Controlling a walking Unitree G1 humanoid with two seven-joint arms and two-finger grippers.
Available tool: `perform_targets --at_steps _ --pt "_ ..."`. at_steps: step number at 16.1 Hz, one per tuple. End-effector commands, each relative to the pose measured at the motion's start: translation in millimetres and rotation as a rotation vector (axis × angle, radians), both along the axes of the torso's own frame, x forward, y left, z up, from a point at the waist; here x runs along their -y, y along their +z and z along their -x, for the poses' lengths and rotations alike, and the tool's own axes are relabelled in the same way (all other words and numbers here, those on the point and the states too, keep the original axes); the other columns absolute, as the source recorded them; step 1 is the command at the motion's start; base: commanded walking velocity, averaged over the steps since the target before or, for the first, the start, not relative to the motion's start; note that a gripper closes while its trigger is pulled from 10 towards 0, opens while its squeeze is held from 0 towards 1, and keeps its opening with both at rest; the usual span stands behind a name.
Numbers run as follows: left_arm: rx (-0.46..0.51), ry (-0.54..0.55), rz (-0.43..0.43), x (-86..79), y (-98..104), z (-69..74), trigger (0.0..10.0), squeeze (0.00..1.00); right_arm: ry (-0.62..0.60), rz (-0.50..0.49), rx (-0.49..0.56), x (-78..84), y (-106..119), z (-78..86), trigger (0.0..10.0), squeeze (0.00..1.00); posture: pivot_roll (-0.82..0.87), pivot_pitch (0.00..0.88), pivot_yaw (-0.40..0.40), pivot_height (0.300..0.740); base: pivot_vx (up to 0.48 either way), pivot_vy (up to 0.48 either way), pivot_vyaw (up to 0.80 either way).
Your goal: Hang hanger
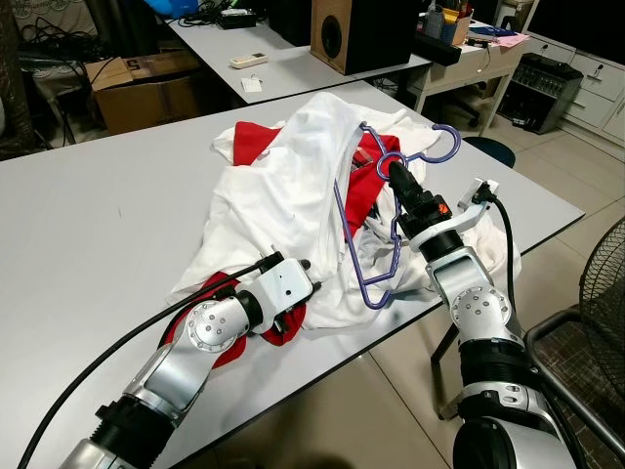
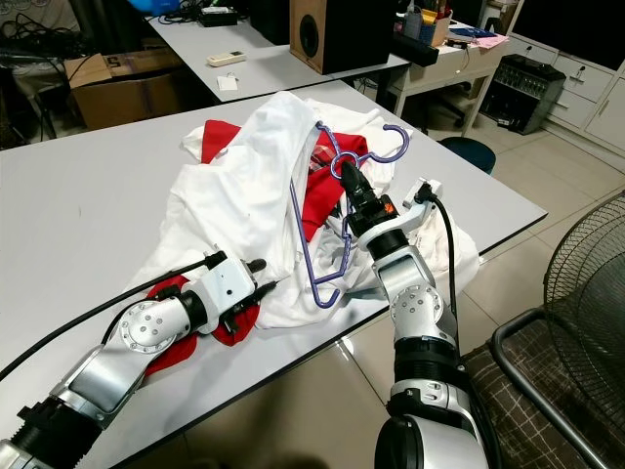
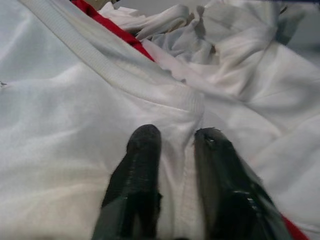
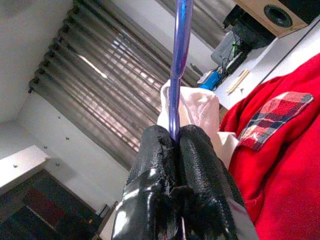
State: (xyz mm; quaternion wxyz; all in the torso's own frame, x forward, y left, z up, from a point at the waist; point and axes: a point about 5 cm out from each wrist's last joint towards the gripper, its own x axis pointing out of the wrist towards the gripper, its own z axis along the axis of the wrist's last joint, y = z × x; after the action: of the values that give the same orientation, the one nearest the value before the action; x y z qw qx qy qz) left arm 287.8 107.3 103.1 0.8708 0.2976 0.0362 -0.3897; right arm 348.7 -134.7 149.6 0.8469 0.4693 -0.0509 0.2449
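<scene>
A broad grey tabletop [image 1: 98,225] carries everything here. Heaped across its middle is a pile of white garments [image 1: 283,195], with a red garment [image 1: 366,191] showing through the folds and another patch of red cloth [image 1: 210,293] at the pile's near edge. Behind it stands a second table with a wooden speaker box [image 1: 337,34] and a small white remote [image 1: 249,61], and a cardboard box [image 1: 146,88] sits on the floor beside it.

The purple hanger [image 1: 376,230] lies tilted over the right side of the pile, its hook [image 1: 444,142] raised toward the far edge and its long wire loop [image 1: 366,283] trailing down over the white cloth.

The right gripper [image 4: 175,145] is clamped shut on a thin purple bar of the hanger, the two fingers pressed together around it, just over the red garment with its plaid patch [image 4: 275,117].

The left gripper [image 3: 175,145] rests at the near edge of the pile, its fingers slightly parted with a fold of white cloth between them; whether they actually pinch it is hard to say.
</scene>
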Motion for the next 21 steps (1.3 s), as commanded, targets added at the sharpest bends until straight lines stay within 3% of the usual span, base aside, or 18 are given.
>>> perform_targets --at_steps 1,11,12,13,14,16,18,19,21 --pt "0.026 -0.008 -0.005 0.9 4 -3.1 0.0 0.0 -0.013 0.006 0.01 4.4 4 0.1 10.0 0.0 0.01 0.0 0.014 0.74 0.0 0.0 0.0" --pt "0.042 -0.037 -0.025 -3.8 2 -2.5 0.0 0.0 -0.03 0.032 -0.035 6.8 -3 -1.0 10.0 0.0 0.02 0.0 0.016 0.74 0.0 0.0 0.0" --pt "0.031 -0.064 0.013 -1.4 4 -0.1 0.0 0.0 -0.035 0.036 -0.039 7.7 -4 -0.8 10.0 0.0 0.02 0.0 0.021 0.74 0.0 0.0 0.0" --pt "-0.002 -0.126 0.12 5.7 10 6.3 0.0 0.0 -0.04 0.037 -0.042 9.4 -4 -0.5 10.0 0.0 0.02 0.0 0.024 0.74 0.0 0.0 0.0" --pt "-0.015 -0.153 0.166 8.0 13 9.5 0.0 0.0 -0.042 0.037 -0.044 10.1 -4 -0.3 10.0 0.0 0.02 0.0 0.027 0.74 0.0 0.0 0.0" --pt "0.014 -0.147 0.187 6.2 17 9.0 0.0 0.0 -0.046 0.038 -0.046 11.2 -5 0.5 10.0 0.0 0.02 0.0 0.031 0.74 0.0 0.0 0.0" --pt "0.042 -0.138 0.273 4.2 29 7.5 0.0 0.0 -0.047 0.04 -0.048 11.0 -5 1.8 10.0 0.0 0.02 0.0 0.031 0.74 0.0 0.0 0.0" --pt "0.032 -0.169 0.291 3.1 33 9.8 0.0 0.0 -0.05 0.042 -0.055 10.5 -6 1.2 10.0 0.0 0.02 0.0 0.034 0.74 0.0 0.0 0.0" --pt "0.018 -0.232 0.204 -5.3 32 13.8 0.0 0.0 -0.067 -0.001 -0.091 9.7 -6 -2.9 10.0 0.0 0.04 0.0 0.034 0.74 0.0 0.0 0.0"
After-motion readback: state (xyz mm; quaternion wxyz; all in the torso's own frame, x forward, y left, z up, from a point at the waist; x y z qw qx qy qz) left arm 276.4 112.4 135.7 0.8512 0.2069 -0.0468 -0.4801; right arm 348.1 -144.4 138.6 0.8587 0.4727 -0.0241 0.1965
